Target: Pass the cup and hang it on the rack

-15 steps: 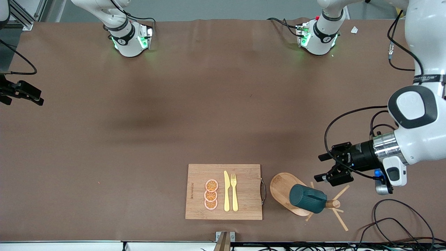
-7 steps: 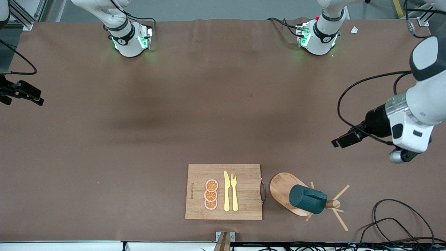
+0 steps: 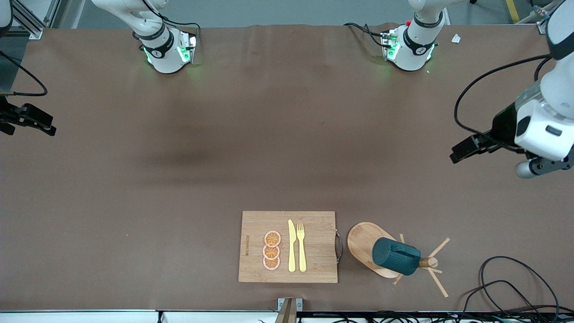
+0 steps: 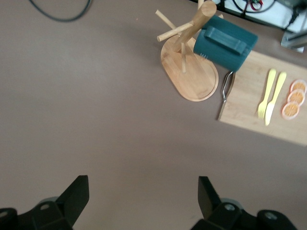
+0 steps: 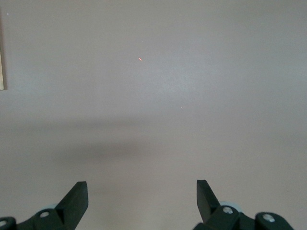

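Front view, item by item. Cup: dark teal, hanging on a peg of the rack, tipped sideways above the oval base, near the front camera's edge of the table toward the left arm's end. Rack: light wood, central post with thin angled pegs, standing just beside the cutting board, apart from it. Cutting board: carries three orange slices, a yellow knife and a yellow fork, laid side by side.

Left gripper: raised over bare table at the left arm's end, well apart from the cup and rack, holding nothing. In the left wrist view its fingers are spread wide, with the cup and rack far off between them.

Right gripper: seen in the right wrist view and at the front view's far left edge, fingers wide apart, empty, over bare brown table; this arm waits
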You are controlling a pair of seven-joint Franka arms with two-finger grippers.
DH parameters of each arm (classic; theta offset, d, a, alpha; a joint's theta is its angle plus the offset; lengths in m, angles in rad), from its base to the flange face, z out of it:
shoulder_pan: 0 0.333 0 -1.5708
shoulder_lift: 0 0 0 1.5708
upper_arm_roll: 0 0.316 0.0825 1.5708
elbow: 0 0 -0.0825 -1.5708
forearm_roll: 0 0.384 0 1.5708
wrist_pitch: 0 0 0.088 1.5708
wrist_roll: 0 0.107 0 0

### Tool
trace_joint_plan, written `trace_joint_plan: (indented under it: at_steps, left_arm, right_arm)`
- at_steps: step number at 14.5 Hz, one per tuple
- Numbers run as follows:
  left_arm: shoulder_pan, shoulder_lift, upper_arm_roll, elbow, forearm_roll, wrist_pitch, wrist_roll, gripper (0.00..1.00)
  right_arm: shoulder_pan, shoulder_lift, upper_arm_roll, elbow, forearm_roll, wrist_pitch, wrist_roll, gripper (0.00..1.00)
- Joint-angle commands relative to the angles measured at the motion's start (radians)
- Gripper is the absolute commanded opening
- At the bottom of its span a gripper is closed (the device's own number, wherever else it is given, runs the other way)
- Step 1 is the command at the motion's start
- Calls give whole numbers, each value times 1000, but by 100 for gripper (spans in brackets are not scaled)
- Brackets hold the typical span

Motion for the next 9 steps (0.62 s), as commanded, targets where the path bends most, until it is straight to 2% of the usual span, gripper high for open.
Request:
trace_joint_plan:
  at_steps: [1, 4, 5, 7, 9]
  left_arm:
    - [-12, -97, 77, -26, 13, -69, 188, 100]
    - [-163, -158, 301, -67, 0, -118, 355, 100]
    - [-197, -180, 338, -89, -1, -121, 386, 100]
    - [-228, -235, 367, -156, -10, -126, 409, 100]
    - [-289, -292, 457, -216, -61, -129, 411, 100]
  right_arm:
    - [-18, -22, 11, -16, 1, 3, -16, 100]
    - [-18, -22, 11, -16, 1, 3, -16, 100]
    - [-18, -22, 11, -16, 1, 3, -18, 100]
    - [-18, -22, 11, -16, 1, 3, -18, 100]
    - [-18, -22, 11, -16, 1, 3, -18, 100]
